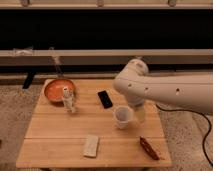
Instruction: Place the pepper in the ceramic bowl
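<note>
Hand [139, 114] spread wide, holding nothing, just right of white cup [123, 116]. Pepper [149, 148] on worktop [55, 135] in front of hand; ceramic bowl [59, 91] well left of it.

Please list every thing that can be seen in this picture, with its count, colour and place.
table: one, light wood, centre
ceramic bowl: one, orange, table's far left corner
bottle: one, clear, upright beside the bowl
slab: one, black, flat, far middle
cup: one, white, middle right
block: one, beige, flat, near edge
pepper: one, dark red, near right corner
arm: one, white, reaching from the right
gripper: one, pale, open, empty, beside the cup
</note>
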You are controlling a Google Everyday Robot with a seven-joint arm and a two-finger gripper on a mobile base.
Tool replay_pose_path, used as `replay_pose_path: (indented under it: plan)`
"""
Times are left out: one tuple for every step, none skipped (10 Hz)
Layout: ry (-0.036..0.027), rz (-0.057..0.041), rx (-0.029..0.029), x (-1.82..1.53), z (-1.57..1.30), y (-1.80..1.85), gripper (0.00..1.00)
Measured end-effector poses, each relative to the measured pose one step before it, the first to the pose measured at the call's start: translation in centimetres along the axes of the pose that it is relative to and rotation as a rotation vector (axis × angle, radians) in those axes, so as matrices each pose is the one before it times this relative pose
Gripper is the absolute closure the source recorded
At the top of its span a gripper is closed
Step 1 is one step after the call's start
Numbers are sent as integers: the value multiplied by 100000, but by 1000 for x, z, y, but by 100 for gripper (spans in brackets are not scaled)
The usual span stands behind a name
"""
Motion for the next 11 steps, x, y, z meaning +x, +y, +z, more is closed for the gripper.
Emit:
replay_pose_path:
  plan:
    - [441, 5251, -2519, -801, 133, 2571, 20]
    - [-731, 5684, -2258, -1298, 632, 2346, 20]
    - [-291, 4097, -1644, -856, 975, 1565, 20]
    - [-832, 4641, -1677, -635, 1504, 1388, 20]
    - [-883, 5598, -1867, -327, 2173, 1211, 20]
    - [-509, 4210, -1031, 382, 1862, 689, 20]
    - [144, 3025, -495, 947, 1156, 256, 20]
    - [595, 4342, -757, 1985, 1470, 461, 20]
    - [917, 3715, -781, 2135, 793, 408, 20]
    - [679, 2634, -534, 1741, 397, 242, 20]
    - [448, 3518, -673, 2024, 598, 209, 20]
